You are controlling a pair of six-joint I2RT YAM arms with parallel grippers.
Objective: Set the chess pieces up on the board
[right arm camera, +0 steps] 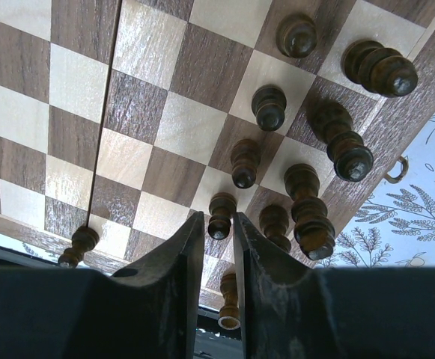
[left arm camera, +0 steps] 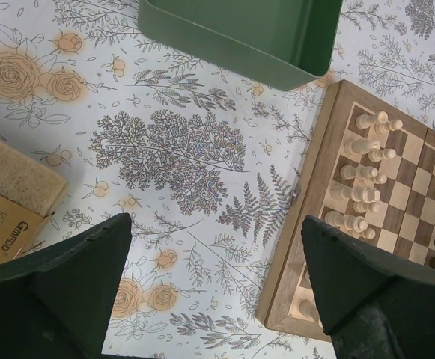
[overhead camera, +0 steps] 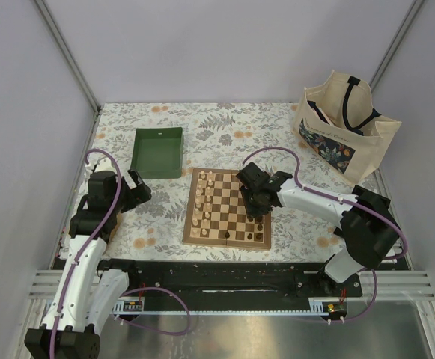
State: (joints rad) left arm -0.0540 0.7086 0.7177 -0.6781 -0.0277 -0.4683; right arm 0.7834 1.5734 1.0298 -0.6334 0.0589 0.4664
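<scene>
The board [overhead camera: 224, 206] lies mid-table. Cream chess pieces [overhead camera: 204, 198] fill its left two columns, and they also show in the left wrist view [left arm camera: 363, 168]. Dark pieces [overhead camera: 259, 228] stand along its right side. My right gripper [overhead camera: 256, 203] is low over that side. In the right wrist view its fingers [right arm camera: 191, 254] stand a pawn's width apart around a dark pawn [right arm camera: 222, 203] that stands in a line with other dark pawns [right arm camera: 268, 105]. Taller dark pieces [right arm camera: 329, 134] stand behind. My left gripper [left arm camera: 216, 224] is open and empty over the cloth left of the board [left arm camera: 314, 247].
A green tray [overhead camera: 158, 152] sits behind the board's left corner and shows in the left wrist view [left arm camera: 239, 37]. A tote bag [overhead camera: 344, 123] stands at the back right. A sponge pack [left arm camera: 11, 187] lies by the left gripper. One dark pawn [right arm camera: 78, 243] stands at the board's near edge.
</scene>
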